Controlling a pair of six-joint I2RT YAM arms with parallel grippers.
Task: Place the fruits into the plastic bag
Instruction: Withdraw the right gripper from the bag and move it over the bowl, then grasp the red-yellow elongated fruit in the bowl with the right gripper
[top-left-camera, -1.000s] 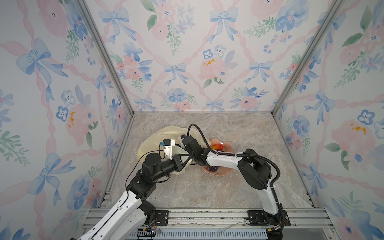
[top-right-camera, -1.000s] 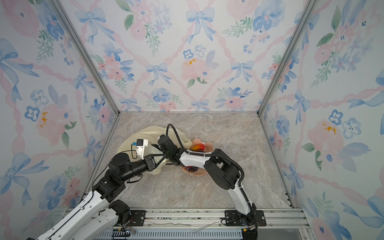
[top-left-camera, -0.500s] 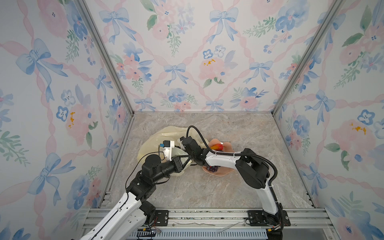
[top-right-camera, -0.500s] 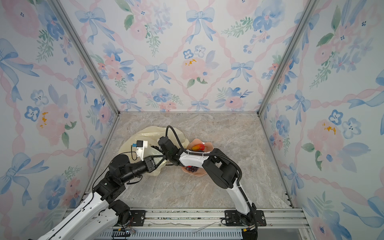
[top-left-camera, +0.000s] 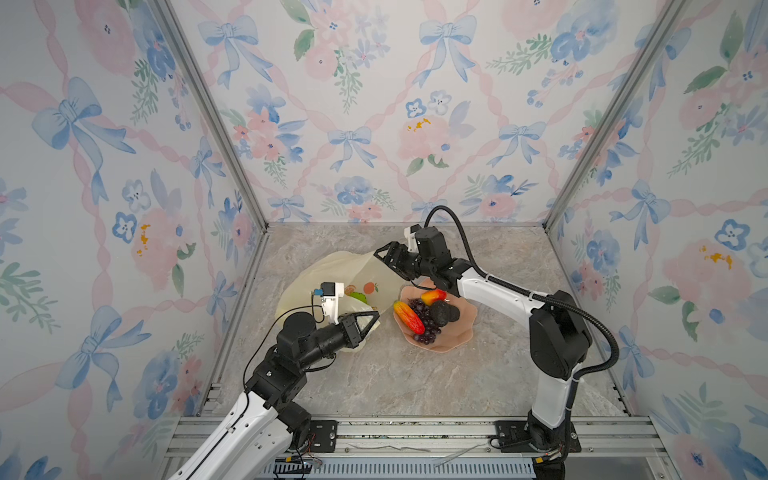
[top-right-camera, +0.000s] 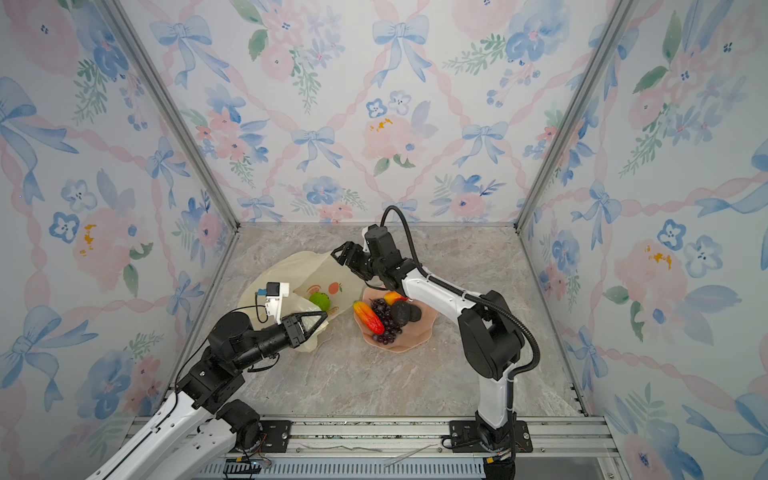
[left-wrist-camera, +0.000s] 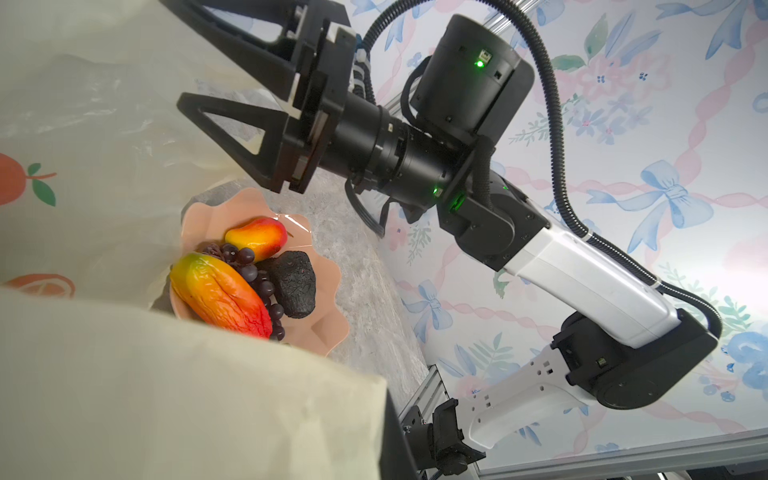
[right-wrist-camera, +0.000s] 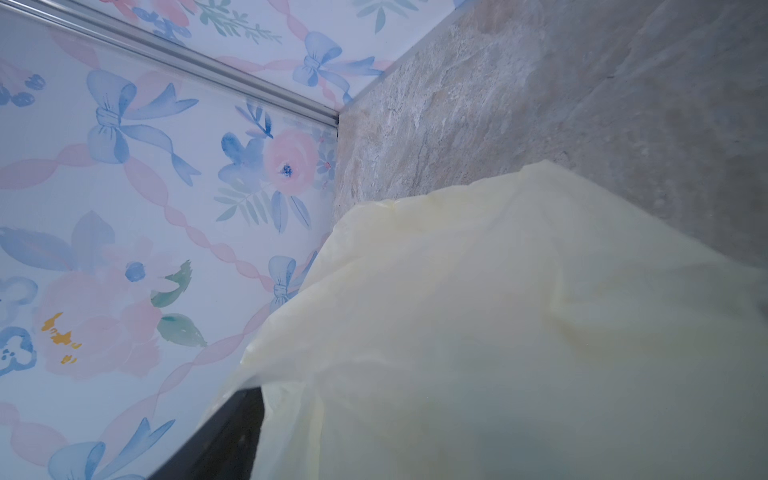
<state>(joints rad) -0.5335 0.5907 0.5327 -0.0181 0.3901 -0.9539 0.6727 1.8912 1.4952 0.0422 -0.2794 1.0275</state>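
The left jaws are shut on the near lip of the thin pale-yellow plastic bag (top-left-camera: 328, 270), which is spread on the left of the grey marbled desk (top-left-camera: 395, 382) with a green lime (top-right-camera: 319, 299) seen inside. Just beside the bag, an oblong red-orange fruit (top-left-camera: 409, 318), a dark purple grape bunch (top-left-camera: 422, 321), a small red-yellow mango (top-left-camera: 433, 296) and a black lumpy piece (top-left-camera: 441, 311) are piled in a wavy-edged pink dish (top-left-camera: 457, 337). Farther back, the right jaws are spread wide at the bag's raised far edge.

Wavy pink dish (top-left-camera: 459, 334) rests on marble tabletop (top-left-camera: 415, 384).
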